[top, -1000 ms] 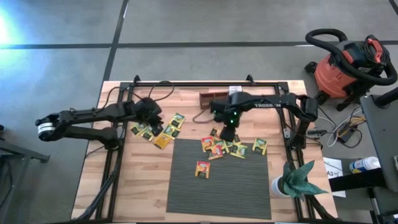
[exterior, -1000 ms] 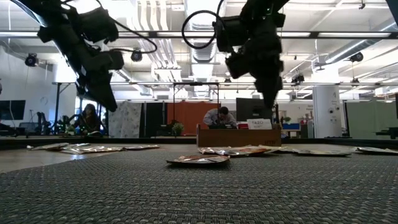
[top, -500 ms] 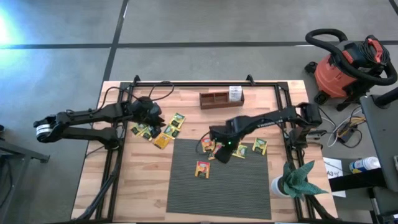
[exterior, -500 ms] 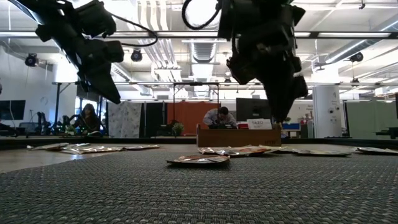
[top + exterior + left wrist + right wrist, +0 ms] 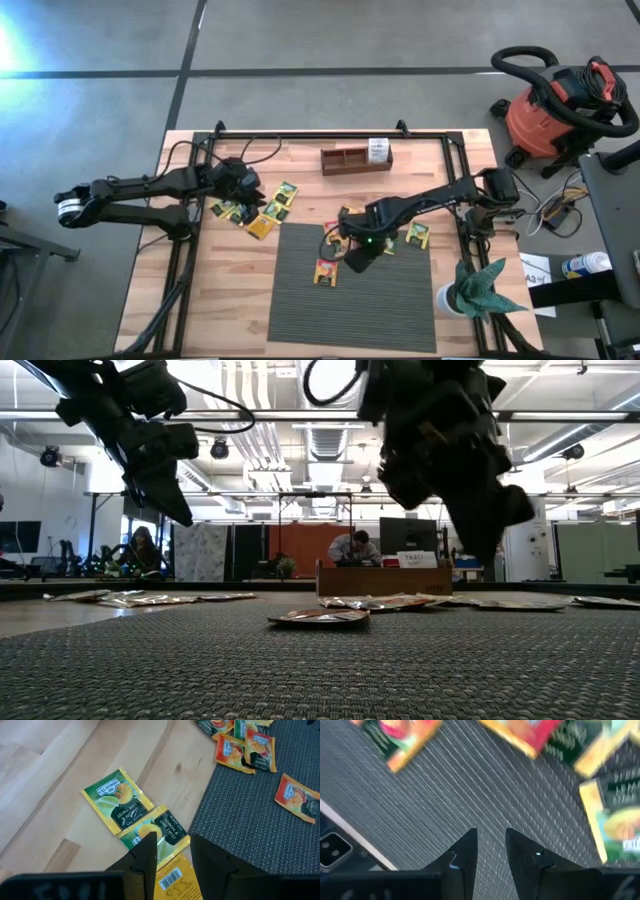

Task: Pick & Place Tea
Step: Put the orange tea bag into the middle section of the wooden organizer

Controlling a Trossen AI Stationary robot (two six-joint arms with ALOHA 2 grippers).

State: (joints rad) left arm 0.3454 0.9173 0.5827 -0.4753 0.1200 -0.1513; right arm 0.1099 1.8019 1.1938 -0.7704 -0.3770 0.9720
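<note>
Tea sachets lie flat in groups: green and yellow ones (image 5: 255, 210) on the wood at the left, orange and green ones (image 5: 352, 232) on the grey mat's far edge, a single orange one (image 5: 325, 271) on the mat, and one more (image 5: 418, 235) to the right. My left gripper (image 5: 245, 186) hovers open above the left group; in its wrist view the fingers (image 5: 172, 851) frame a yellow sachet (image 5: 176, 881) beside green ones (image 5: 116, 806). My right gripper (image 5: 358, 256) hangs open and empty over the mat (image 5: 490, 845), just right of the single sachet.
A brown wooden tray (image 5: 355, 158) stands near the table's far edge. The grey ribbed mat (image 5: 350, 310) covers the near middle. A cup with a green plant (image 5: 465, 292) sits at the near right corner. A black frame (image 5: 190, 230) runs around the table.
My right gripper has swept from beside the tray toward the table's near edge, passing over the middle group of sachets and ending above the mat, close to the low camera. The tray, covered by that arm before, now shows whole. No sachet has moved.
</note>
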